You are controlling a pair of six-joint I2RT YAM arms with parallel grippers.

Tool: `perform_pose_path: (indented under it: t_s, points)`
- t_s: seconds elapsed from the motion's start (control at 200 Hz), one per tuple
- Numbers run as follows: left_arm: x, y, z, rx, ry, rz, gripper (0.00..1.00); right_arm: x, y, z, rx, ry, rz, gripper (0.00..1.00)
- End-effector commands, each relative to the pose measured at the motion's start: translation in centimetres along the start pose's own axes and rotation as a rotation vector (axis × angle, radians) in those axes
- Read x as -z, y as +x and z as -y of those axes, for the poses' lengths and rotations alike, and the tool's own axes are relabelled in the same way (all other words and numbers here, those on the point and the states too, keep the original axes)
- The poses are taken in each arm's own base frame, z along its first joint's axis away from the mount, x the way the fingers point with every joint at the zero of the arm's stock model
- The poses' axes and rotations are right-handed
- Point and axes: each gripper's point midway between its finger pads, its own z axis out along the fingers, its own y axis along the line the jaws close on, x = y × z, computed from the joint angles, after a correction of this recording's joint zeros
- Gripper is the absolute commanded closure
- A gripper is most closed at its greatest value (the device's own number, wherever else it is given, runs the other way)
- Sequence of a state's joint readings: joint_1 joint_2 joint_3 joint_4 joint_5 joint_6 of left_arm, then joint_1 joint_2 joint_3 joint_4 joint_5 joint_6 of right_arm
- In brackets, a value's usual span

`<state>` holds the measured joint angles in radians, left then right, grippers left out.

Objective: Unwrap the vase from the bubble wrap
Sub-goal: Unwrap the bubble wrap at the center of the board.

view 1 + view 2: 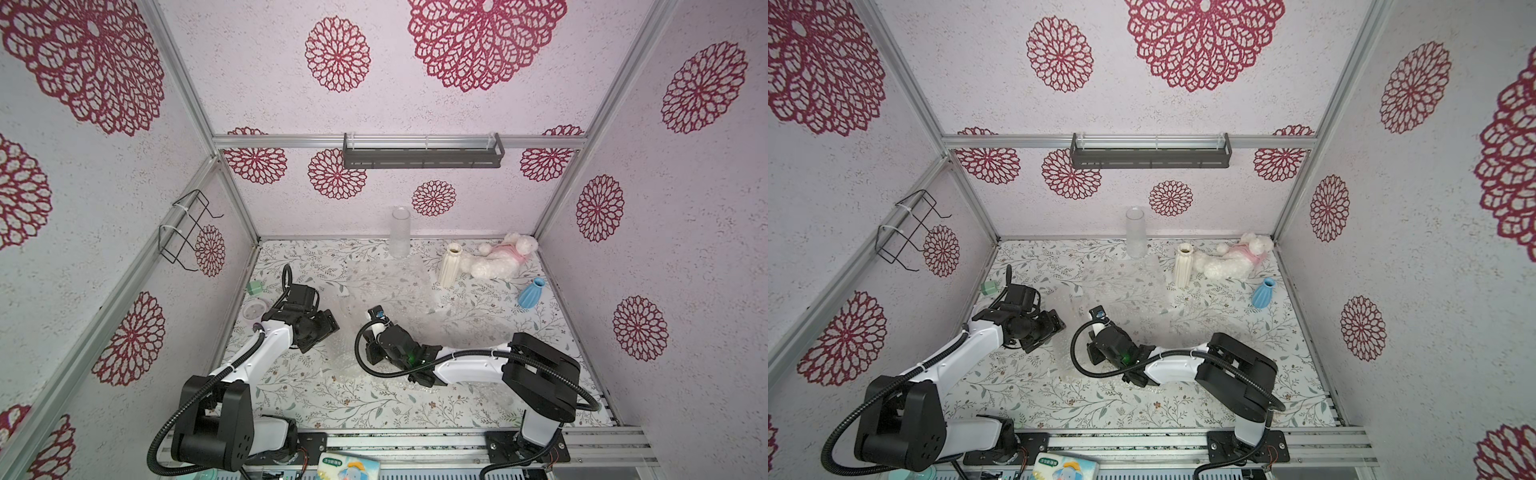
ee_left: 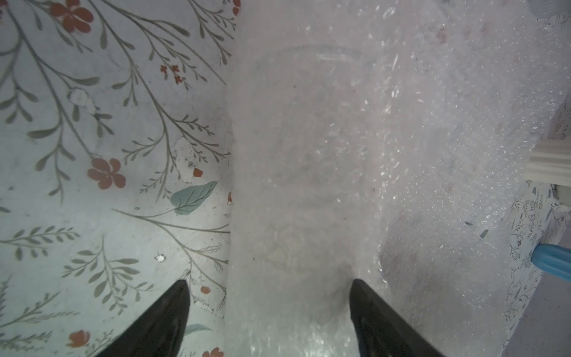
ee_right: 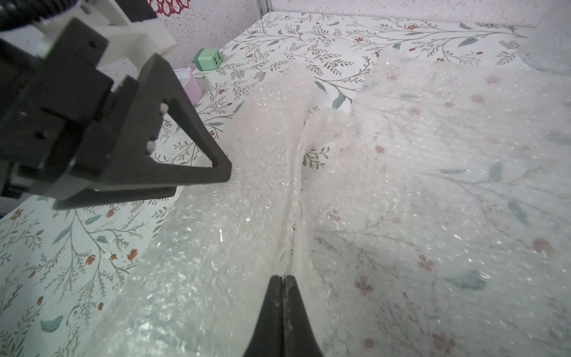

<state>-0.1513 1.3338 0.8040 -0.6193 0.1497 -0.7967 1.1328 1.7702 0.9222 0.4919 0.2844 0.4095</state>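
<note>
Table | bubble wrap: partly spread, centre toward twelve o'clock | vase: rolled inside, nine o'clock of centre | my left gripper: apart, astride roll | my right gripper: pinching wrap | about halfway, I judge.

A "CE" mark shows on a small white thing well ahead of the left gripper. Well behind it, a packet bears white Chinese characters, too small to read.

Pale red-rosette walls, one bearing a grey shelf, enclose a floral table.
</note>
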Motion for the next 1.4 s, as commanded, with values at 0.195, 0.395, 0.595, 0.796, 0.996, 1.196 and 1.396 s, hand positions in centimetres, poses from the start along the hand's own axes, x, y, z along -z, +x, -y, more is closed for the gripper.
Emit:
perform_pose_path:
  t_s: [0.195, 0.395, 0.595, 0.796, 0.996, 1.196, 1.396]
  points:
    - [-0.4, 0.8, -1.6, 0.031, -0.005, -0.020, 0.17, 1.0, -2.3, -0.6, 0.014, -0.016, 0.044, 0.90]
    - [-0.4, 0.9, -2.4, 0.081, 0.011, -0.021, 0.17, 0.6, -0.8, -0.2, 0.018, -0.002, 0.010, 0.90]
    - [0.1, 0.9, -2.8, 0.133, 0.057, -0.011, 0.17, 0.3, 0.1, 0.3, 0.021, 0.015, -0.008, 0.90]
    - [0.7, 0.8, -3.1, 0.171, 0.085, 0.000, 0.17, 0.1, 0.7, 0.5, 0.022, 0.021, -0.020, 0.90]
    - [1.1, 0.6, -3.0, 0.186, 0.105, 0.010, 0.17, 0.5, 0.0, 0.5, 0.021, 0.019, 0.003, 0.90]
    - [1.1, 0.7, -3.4, 0.213, 0.121, 0.009, 0.17, 0.7, -0.6, 0.5, 0.031, 0.025, 0.017, 0.89]
    - [2.2, 0.1, -3.0, 0.220, 0.144, 0.037, 0.18, 0.9, -1.1, 0.3, 0.030, 0.015, 0.030, 0.89]
